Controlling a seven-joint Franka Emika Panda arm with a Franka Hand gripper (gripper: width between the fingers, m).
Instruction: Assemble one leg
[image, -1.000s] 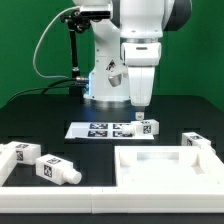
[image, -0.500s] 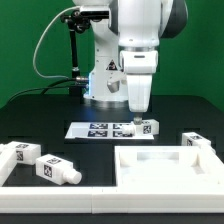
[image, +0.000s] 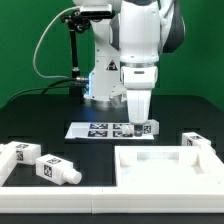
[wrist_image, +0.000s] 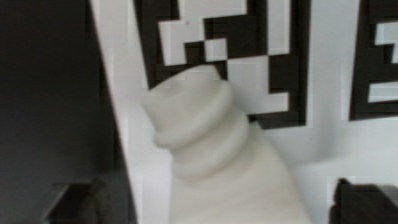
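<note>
The arm has come down in the last second: before, its gripper hung clearly above the marker board, and now it is low over the right end of that board, just at the leg that rests there, so close in the exterior view that I cannot tell if they touch. For the task this means, I think, that the approach is nearly finished and the grasp itself is not yet made. The white tray, the biggest loose part, lies near the front on the right and has not moved; its hollow holds nothing that I can see, and no leg is fixed to it. The marker board lies flat in the middle of the table, farther away than the tray. In the wrist view the leg fills the middle, and the two dark fingers stand far apart, one at each side of it and not pressing on it, so the gripper is wide open and holds nothing. The next move, in my judgement, is to close on this leg. Apart from it wait a pair of legs at the near left and a single leg at the right, beyond the far corner of the tray
</note>
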